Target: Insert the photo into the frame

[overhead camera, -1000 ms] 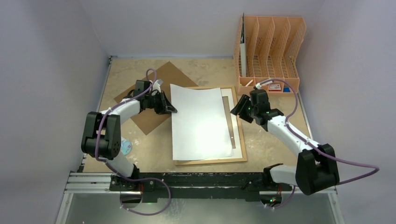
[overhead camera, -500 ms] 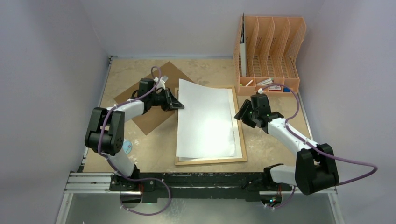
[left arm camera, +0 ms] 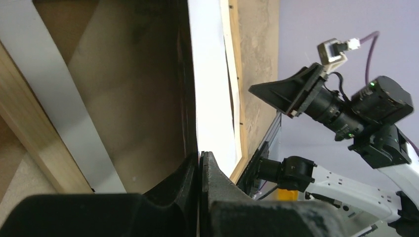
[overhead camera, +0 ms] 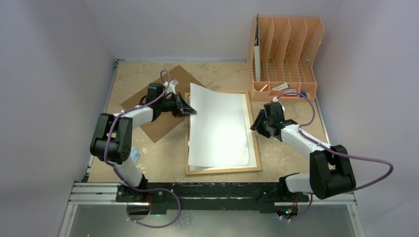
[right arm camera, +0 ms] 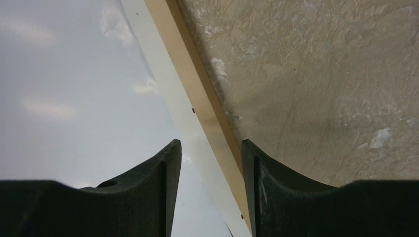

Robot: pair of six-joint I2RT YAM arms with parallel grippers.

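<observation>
The frame (overhead camera: 223,170), thin light wood with a white mat, lies flat in the middle of the table. A large sheet (overhead camera: 217,126), white on top, lies over it and covers almost the whole inside. No cat picture shows, so the photo's printed face is hidden. My left gripper (overhead camera: 190,111) is shut on the sheet's far left edge and holds that corner slightly raised; in the left wrist view its jaws (left arm camera: 199,157) pinch the sheet (left arm camera: 210,89). My right gripper (overhead camera: 254,123) is open and empty over the frame's right border (right arm camera: 197,94).
The brown fibreboard back (overhead camera: 158,126) lies on the table left of the frame, under my left arm. An orange file organiser (overhead camera: 284,54) stands at the back right with small items in its front tray. A small round disc (overhead camera: 133,155) lies near the left arm's base.
The sheet has slid right, from overhanging the frame's left side to lying inside it. My left gripper moved right with it. My right gripper came down at the frame's right border.
</observation>
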